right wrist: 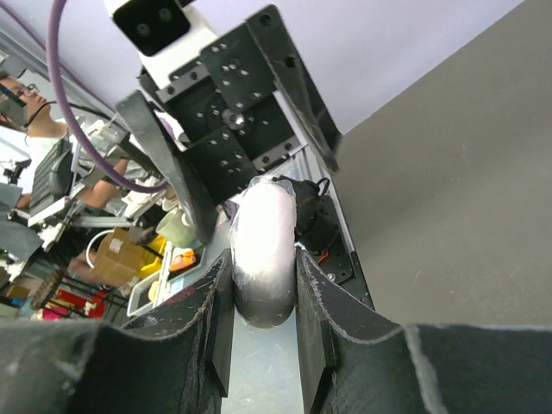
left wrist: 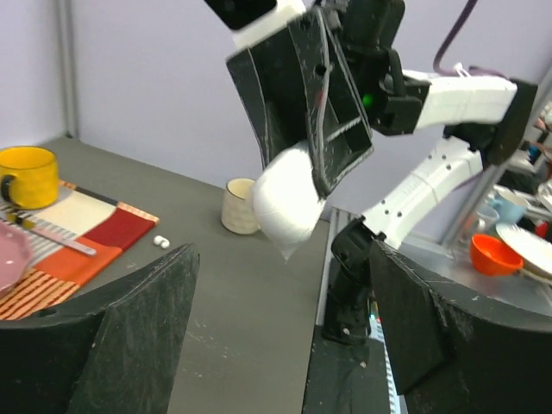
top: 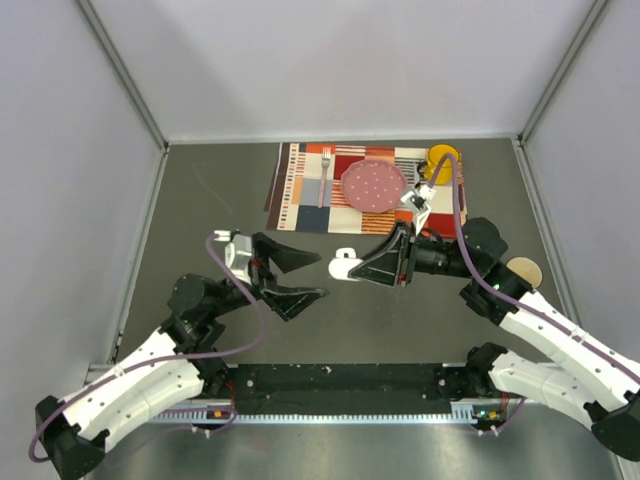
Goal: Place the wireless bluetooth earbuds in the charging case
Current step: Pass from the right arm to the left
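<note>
Right tool point(top: 358, 267) is clamped on the white charging case point(top: 344, 265) and holds it off the table point(top: 215, 195), pointed at the left tool point(top: 320, 276). The left tool's fingers stand wide apart with nothing between them, and a gap separates it from the case. Judged step: present the case so the left tool can take or open it. No open lid seam shows, so the case is probably closed. To do this well:

- Keep the right grip firm.
- Bring the left tool in slowly along the line between the 2 tools.
- Set its pads on the free end of the case, not on the black fingers.
- Close only once the case sits centred, since the shell is rounded and smooth and likely to squirt out of an off-centre pinch.

View notes:

- Left wrist alone shows 2 small white earbuds point(left wrist: 161, 242) lying on the table, just beside the placemat point(left wrist: 103, 228) corner and near a beige cup point(left wrist: 239, 205). From above, the right arm covers that spot.
- Right wrist alone shows both pads flat on the case flanks point(right wrist: 263, 250).
- Only the top view shows the 2 tools well apart.
</note>
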